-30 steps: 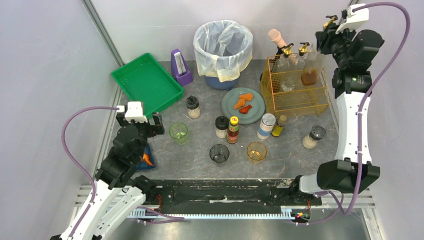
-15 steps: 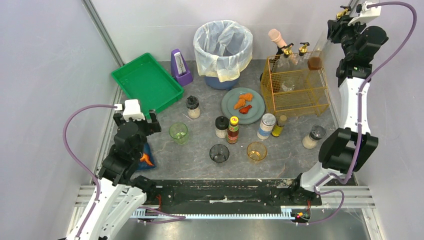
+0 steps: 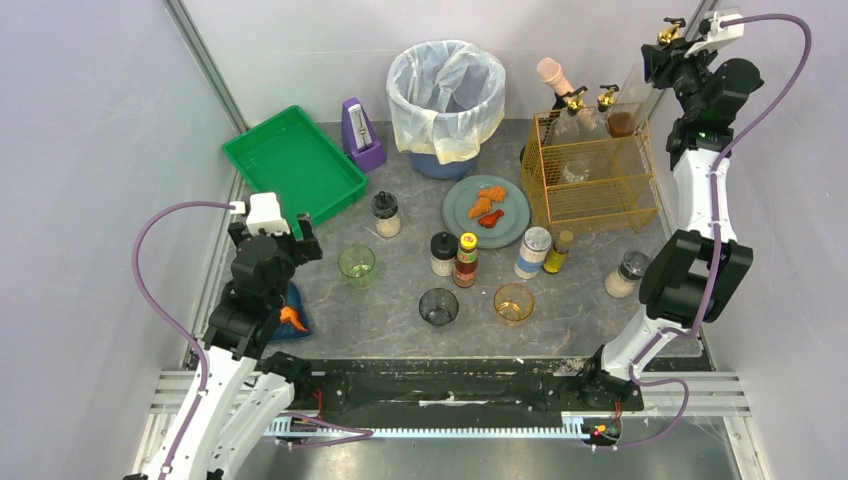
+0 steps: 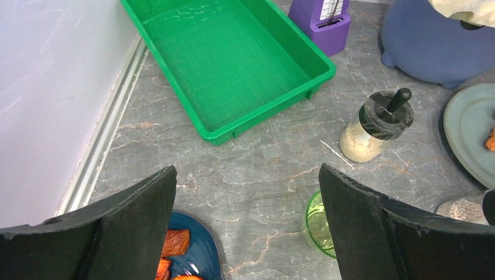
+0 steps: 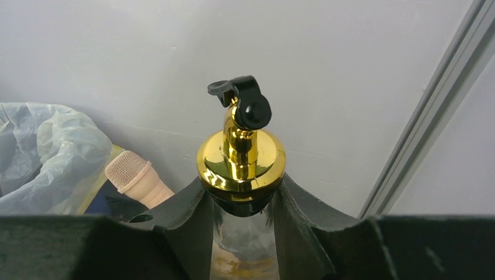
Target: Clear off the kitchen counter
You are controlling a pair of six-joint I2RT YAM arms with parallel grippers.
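Gold-capped glass bottle clamped at the neck by the right hand, high in the upper right of the top view, its amber-filled base down at the back right corner of the wire basket. Spread wide and gripping nothing, the left hand, hovering at the lower left of the counter, near the green tray and over a blue dish of orange food. Across the middle of the top view, the counter itself: dark grey, marbled, loaded with shakers, jars, three glasses and a grey plate.

Likely trouble: a smooth, tall bottle pinched only below the cap and leaning rather than upright. Could swing or slide through the fingers, knock the other gold-topped bottles in the basket, or catch its base on the top wire and tip the basket. Might also dribble from the spout if tilted further. On the left, a careless descent with the hand this wide could clip the green glass just beside the dish.

Hard to judge: whether the bottle's base rests inside the basket or hangs above it, lost behind wire and glass. Bottle body below the fingers cut off in the right wrist view. Blue dish mostly covered by the left arm from above and cropped at the bottom edge of the left wrist view. Labels too small to read.
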